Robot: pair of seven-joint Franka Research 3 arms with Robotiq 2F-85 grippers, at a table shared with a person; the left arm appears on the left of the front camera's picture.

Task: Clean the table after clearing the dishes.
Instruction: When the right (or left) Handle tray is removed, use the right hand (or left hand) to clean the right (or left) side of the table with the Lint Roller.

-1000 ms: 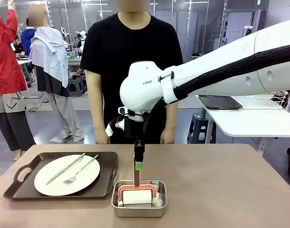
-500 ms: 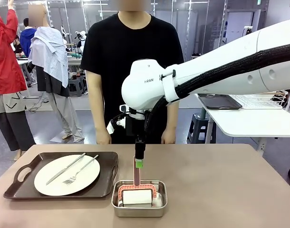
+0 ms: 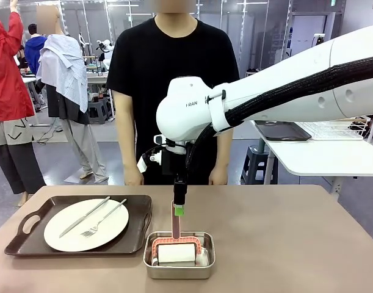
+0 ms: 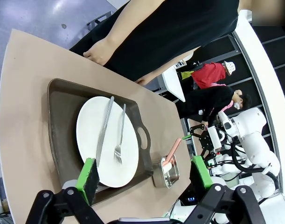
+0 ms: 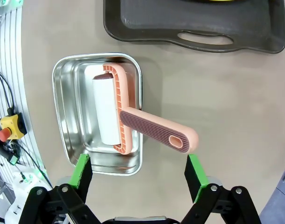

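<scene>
One white plate with a knife and fork lies on a dark brown tray at the left of the beige table. My right gripper hangs over a steel tin that holds a pink-handled roller. Seen from the right wrist, the right gripper is open; the roller's handle slants up between its green pads, apart from both. My left gripper is open and empty, off to the side of the plate and tray.
A person in a black shirt stands at the far edge, hands hanging by the table. A white side table with a dark tray and wire rack stands at the back right. The right half of the beige table is bare.
The right arm's wrist has barely moved and its jaws have opened a little more, to full width. The roller rests in the tin as before. Plate and tray have not moved.
</scene>
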